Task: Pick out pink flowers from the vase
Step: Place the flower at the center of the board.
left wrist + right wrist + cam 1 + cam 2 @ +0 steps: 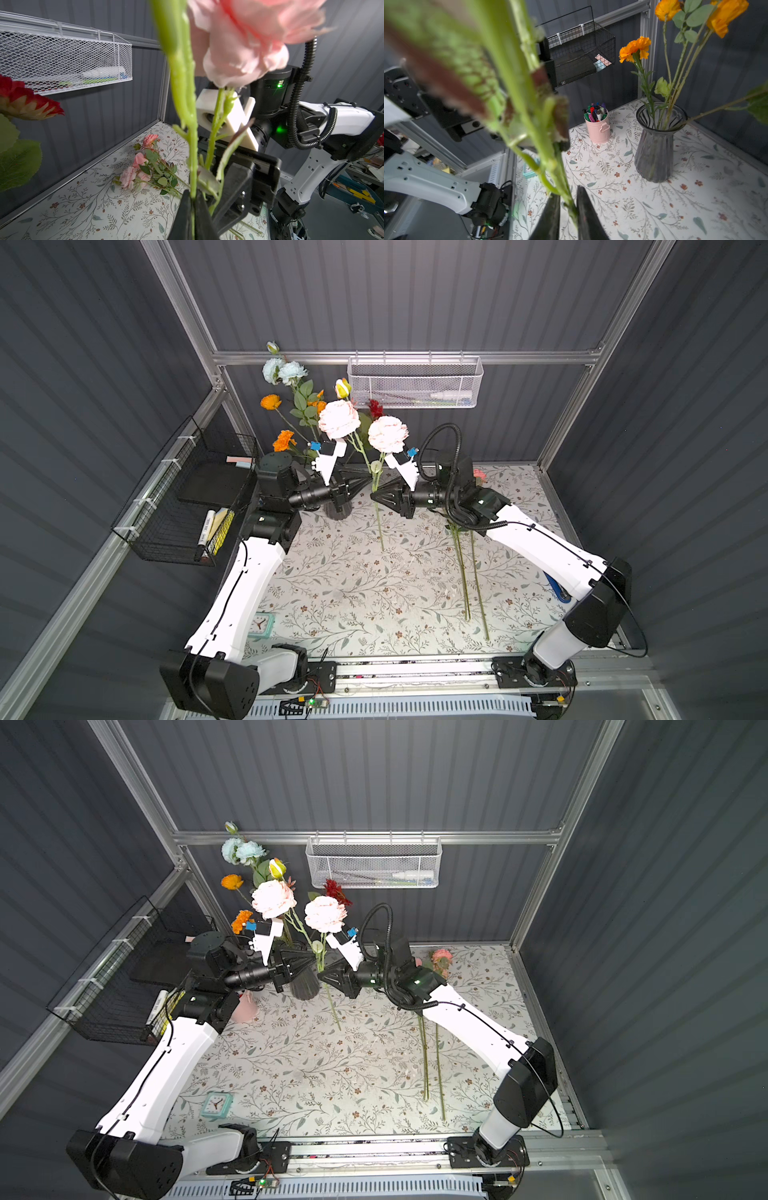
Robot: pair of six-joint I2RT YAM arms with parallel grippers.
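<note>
Fingers [180, 220] of the left gripper [367, 480] are clamped on the green stem [377, 515] of the pink flowers [338, 419] at frame centre, & the right gripper [373, 496] has its fingers [588, 218] closing on that same stem, just lower in frame. We read this as a handover: the stem hangs clear of the vase [338, 512], which sits under the left gripper, so the right gripper can prob. lay it w/ the other pink stems [462, 572] lying at frame right.
</note>
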